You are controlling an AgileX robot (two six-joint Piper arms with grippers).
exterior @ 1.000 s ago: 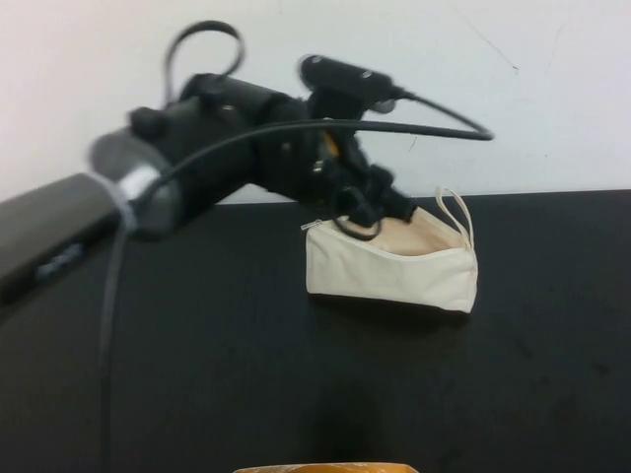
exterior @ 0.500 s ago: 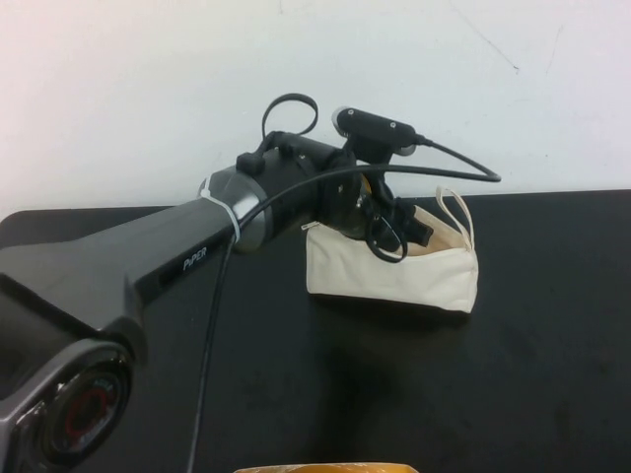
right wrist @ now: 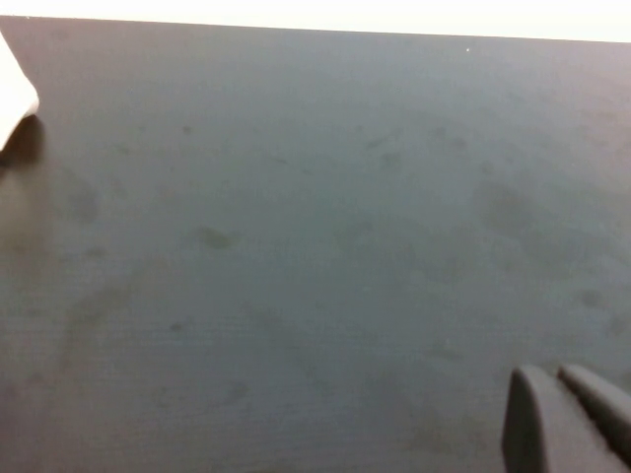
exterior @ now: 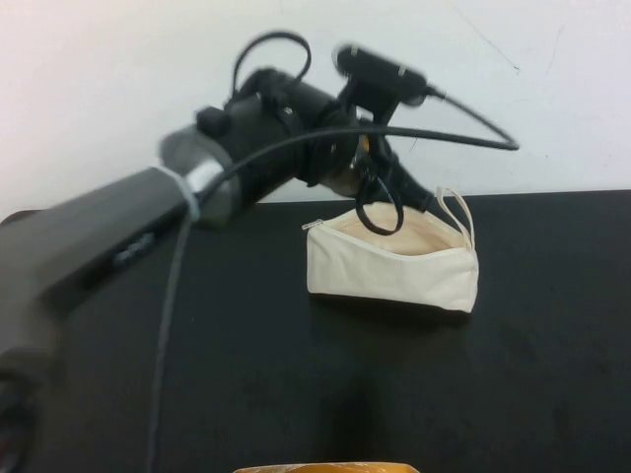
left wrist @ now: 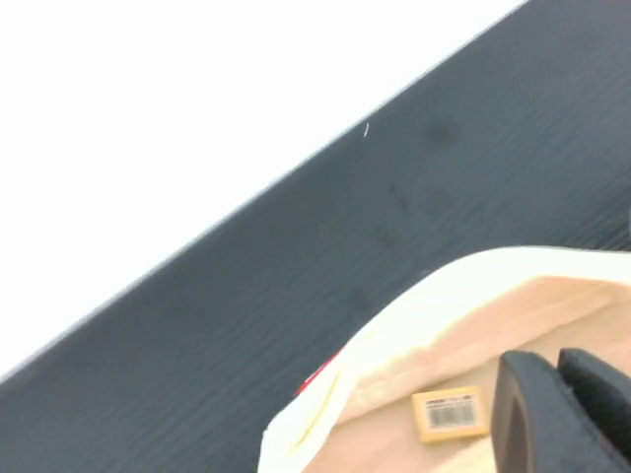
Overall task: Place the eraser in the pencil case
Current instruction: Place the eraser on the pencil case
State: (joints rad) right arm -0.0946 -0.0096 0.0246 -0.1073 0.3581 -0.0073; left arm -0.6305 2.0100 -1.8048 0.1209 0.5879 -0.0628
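Observation:
The cream-white pencil case [exterior: 394, 271] lies open on the black table, its loop strap [exterior: 455, 212] at the far right end. The tan-yellow eraser [left wrist: 451, 412] with its barcode label lies loose on the peach lining inside the pencil case [left wrist: 434, 305]; it is hidden in the high view. My left gripper [exterior: 419, 202] hovers just above the pouch's open rim; in the left wrist view the left gripper [left wrist: 552, 361] is shut and empty, beside the eraser and apart from it. My right gripper [right wrist: 564, 379] is shut and empty over bare table, out of the high view.
The black table [exterior: 296, 374] ends at a white wall behind the pouch. A yellow-orange object [exterior: 325, 467] peeks in at the near edge. A white corner of the pouch [right wrist: 15, 99] shows at the edge of the right wrist view. The left arm's cable [exterior: 463, 138] arches above the pouch.
My left gripper has moved a short way at the same height, and its jaws have closed. The pouch has not moved.

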